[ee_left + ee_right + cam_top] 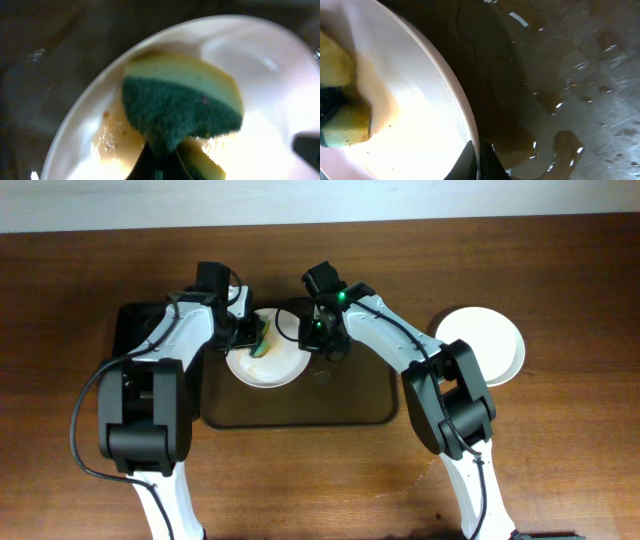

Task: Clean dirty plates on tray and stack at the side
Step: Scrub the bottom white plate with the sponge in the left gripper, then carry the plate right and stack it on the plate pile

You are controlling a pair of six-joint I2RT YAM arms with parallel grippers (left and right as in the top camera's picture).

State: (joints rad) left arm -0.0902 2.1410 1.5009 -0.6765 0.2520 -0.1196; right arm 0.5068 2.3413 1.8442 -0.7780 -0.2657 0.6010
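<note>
Although both arms crowd over it, the wooden bench shows plainly around the big dark brown tray, which lies at its middle with rounded corners and a low rim; in the right wrist view its floor is wet and glinting. A smaller black tray sits just beside it on the left, largely covered by the left arm. On the left half of the brown tray rests a dirty plate, round, white and shallow, with an orange-brown smear and specks on its floor. A second plate, white and unmarked, lies off the tray on the bench to the right; whether it is one plate or several stacked cannot be told from above. A green-and-yellow sponge presses on the dirty plate, pinched in the closed left hand, whose fingers are mostly cut off at the frame's foot. The right hand is nipped tight on the dirty plate's right rim, only its fingertips showing.
</note>
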